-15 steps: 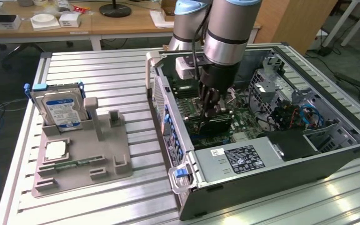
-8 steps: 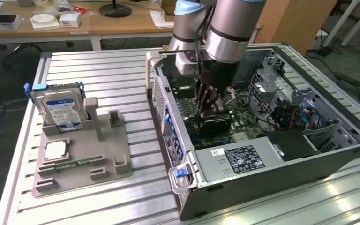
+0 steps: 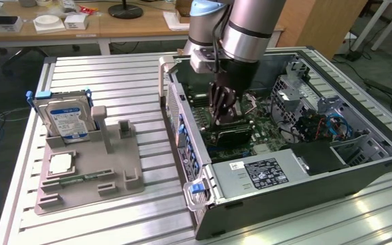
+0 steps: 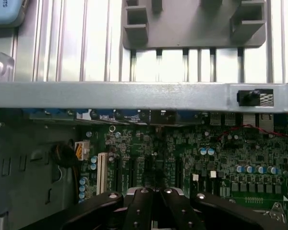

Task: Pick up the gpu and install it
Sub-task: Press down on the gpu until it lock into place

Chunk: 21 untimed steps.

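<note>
The claw (image 3: 223,116) hangs inside an open desktop computer case (image 3: 305,196), its dark fingers drawn close together in a narrow, closed stance, pointing down at the green motherboard (image 3: 254,139). Right beneath the fingertips sits a flat dark rectangular piece that looks like the gpu (image 3: 228,133), low over the board near the middle of the case; from here I cannot tell whether the claw actually grips it or only rests above it. The silver and black robot arm (image 3: 247,25) comes down from above into the case. The case lies on its side with the panel off, on a ribbed metal counter (image 3: 114,81). Toward the near end of the case is a grey power supply (image 3: 264,173) with a black label, and toward the exterior view's right a bundle of blue cables (image 3: 332,125). On the counter, toward the exterior view's left and well apart from the case, lies a grey holder tray (image 3: 114,173). A silver hard drive (image 3: 65,120) with a blue label stands upright in it, a square processor chip (image 3: 61,163) lies flat nearer the front, and a narrow green memory stick (image 3: 80,179) lies just beside that. In the wrist view the closed claw (image 4: 156,203) meets at the centre, with the motherboard (image 4: 206,153) beyond it, then the metal case wall (image 4: 134,93), and past that the holder tray (image 4: 192,38).
</note>
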### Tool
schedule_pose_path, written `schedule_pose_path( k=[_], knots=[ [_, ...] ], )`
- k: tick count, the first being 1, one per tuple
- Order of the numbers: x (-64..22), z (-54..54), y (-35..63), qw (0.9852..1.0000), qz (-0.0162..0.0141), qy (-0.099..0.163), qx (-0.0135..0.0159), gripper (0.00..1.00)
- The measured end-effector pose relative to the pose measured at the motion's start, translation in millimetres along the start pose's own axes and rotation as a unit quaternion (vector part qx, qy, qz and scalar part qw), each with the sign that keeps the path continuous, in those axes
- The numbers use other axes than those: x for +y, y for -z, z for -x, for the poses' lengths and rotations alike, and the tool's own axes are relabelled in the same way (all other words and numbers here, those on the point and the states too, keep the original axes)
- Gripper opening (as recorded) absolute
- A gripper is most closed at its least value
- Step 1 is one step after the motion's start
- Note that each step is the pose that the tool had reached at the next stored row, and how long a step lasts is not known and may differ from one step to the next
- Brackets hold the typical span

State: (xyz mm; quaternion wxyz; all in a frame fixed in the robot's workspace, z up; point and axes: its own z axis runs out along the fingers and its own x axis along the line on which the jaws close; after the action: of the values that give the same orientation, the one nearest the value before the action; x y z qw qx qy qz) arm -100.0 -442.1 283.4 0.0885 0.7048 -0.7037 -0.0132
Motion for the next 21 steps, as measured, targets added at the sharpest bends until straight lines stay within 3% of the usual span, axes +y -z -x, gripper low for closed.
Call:
schedule_pose_path(
  k=[4,5,6,7,11,12,13,14,17,21],
  knots=[
    [0.1,5.6,0.8,1.0000,0.0003,-0.003,0.0024,0.10],
    [0.1,7.3,1.0,1.0000,0.0004,-0.003,0.0038,0.10],
    [0.1,9.2,1.3,1.0000,0.0005,-0.004,0.0075,0.10],
    [0.1,10.0,1.8,0.9999,0.0005,-0.005,0.0144,0.10],
    [0.2,12.3,2.0,0.9987,0.0007,-0.010,0.0505,0.10],
    [0.2,12.7,1.9,0.9984,0.0007,-0.011,0.0559,0.10],
    [0.2,12.6,2.0,0.9984,0.0008,-0.011,0.0552,0.10],
    [0.1,12.7,2.0,0.9988,0.0008,-0.010,0.0487,0.10],
    [0.1,12.7,2.0,0.9998,0.0022,-0.005,0.0213,0.10],
    [0.2,12.7,2.0,0.9999,0.0046,0.000,-0.0143,0.10]
  ],
)
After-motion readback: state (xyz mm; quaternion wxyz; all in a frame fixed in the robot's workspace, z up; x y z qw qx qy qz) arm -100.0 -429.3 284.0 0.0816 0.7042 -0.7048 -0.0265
